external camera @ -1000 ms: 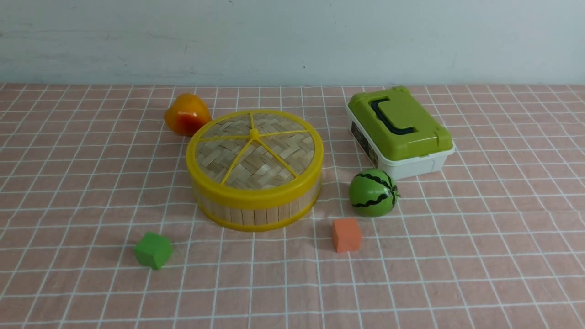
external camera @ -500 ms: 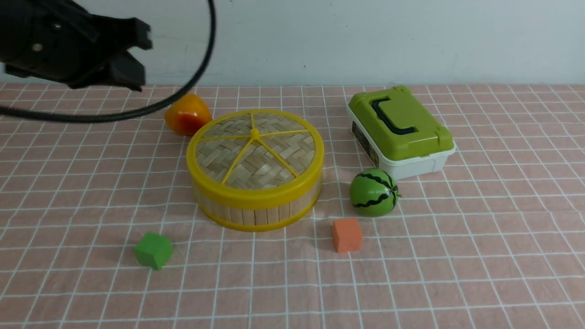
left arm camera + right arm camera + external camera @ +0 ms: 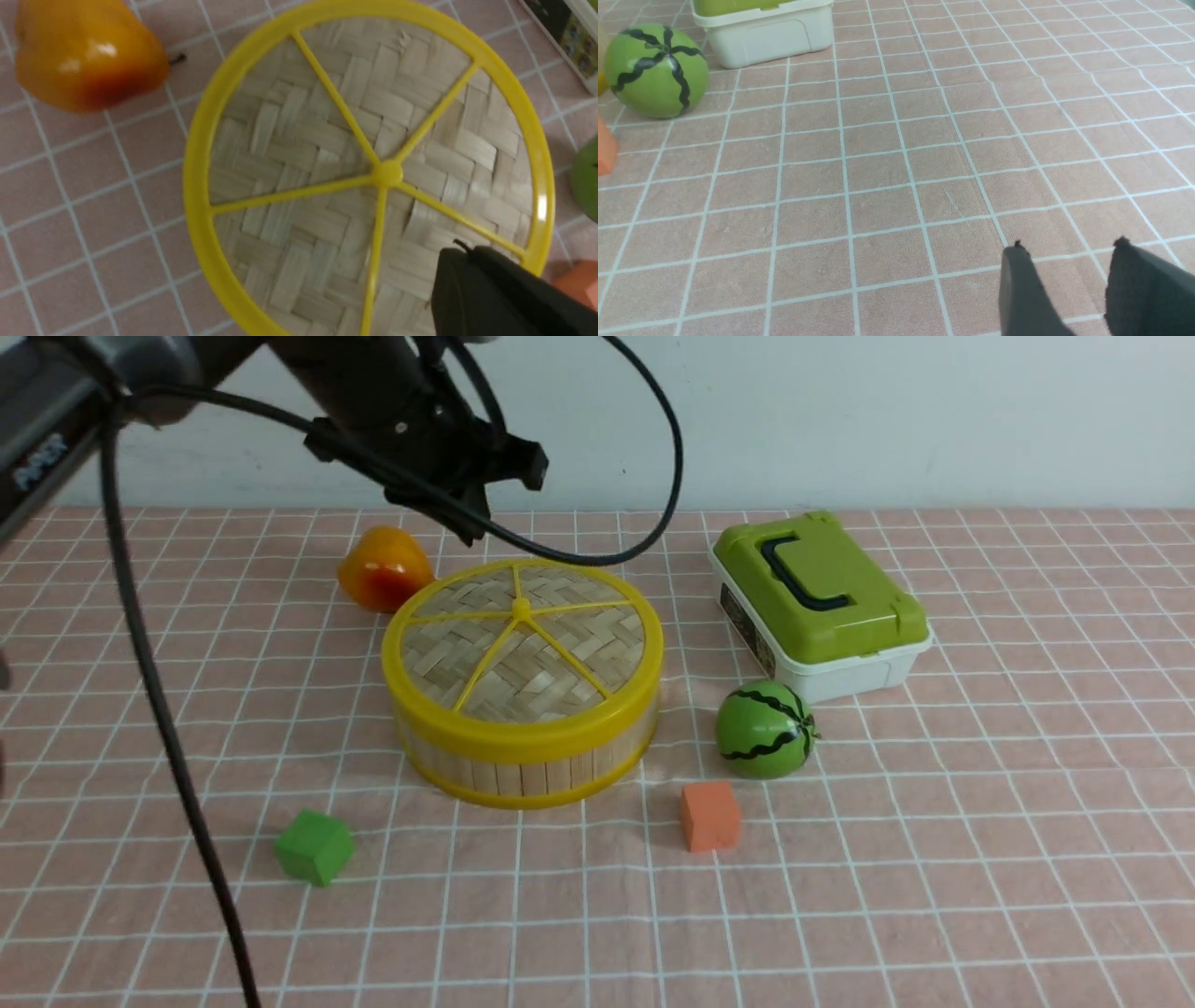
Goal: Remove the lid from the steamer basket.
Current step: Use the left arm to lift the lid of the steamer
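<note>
Black cable (image 3: 674, 457) hides sliver of lid's (image 3: 448, 658) far rim

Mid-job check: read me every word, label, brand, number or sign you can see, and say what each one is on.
Left arm: pale lettering, too blurred to read.
White box: printed dark label on its side, too small to read.
Nothing else shows any text.

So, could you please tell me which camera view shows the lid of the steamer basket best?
The left wrist view: the lid faces it closely, with hub, spokes and weave clear, though its rim is partly cropped. The front view shows it whole but smaller; the right wrist view shows no spokes or weave.
</note>
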Motion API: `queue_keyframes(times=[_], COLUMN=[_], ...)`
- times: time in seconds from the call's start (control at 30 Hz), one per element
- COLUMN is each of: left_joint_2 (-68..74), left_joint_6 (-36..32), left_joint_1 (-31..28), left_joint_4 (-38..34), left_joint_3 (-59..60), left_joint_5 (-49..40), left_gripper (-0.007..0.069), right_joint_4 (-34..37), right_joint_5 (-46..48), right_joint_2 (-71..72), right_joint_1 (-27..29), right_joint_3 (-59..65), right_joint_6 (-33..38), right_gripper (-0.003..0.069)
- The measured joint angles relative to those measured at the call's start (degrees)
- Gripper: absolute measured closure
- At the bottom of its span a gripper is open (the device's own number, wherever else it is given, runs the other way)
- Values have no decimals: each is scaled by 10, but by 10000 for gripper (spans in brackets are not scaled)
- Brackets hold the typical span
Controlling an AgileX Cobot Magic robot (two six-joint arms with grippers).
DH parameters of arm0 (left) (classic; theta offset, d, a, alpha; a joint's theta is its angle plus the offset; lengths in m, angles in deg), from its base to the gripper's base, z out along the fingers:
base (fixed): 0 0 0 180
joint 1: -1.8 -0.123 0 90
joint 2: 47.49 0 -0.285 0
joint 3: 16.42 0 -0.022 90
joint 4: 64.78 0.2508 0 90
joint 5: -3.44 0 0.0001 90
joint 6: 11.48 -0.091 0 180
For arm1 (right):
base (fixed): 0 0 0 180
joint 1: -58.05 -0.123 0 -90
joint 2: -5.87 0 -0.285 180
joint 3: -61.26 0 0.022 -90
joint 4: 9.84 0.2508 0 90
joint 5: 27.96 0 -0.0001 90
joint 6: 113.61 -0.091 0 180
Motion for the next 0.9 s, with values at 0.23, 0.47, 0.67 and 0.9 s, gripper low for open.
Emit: queue_keyframes(times=[0.23,0.47,0.67,0.9], left_joint_2=[67,109,124,135], left_joint_6=[7,9,12,13], left_joint_1=[15,15,15,15], left_joint_4=[21,31,30,30], left_joint_3=[-34,-34,-34,-36], left_joint_5=[29,36,41,47], left_gripper=[339,183,211,332], right_joint_4=[0,0,0,0], right_joint_5=[0,0,0,0], right_joint_2=[0,0,0,0], right_joint_1=[0,0,0,0], right_joint_3=[0,0,0,0], right_joint_6=[0,0,0,0], right_gripper=[418,418,418,418])
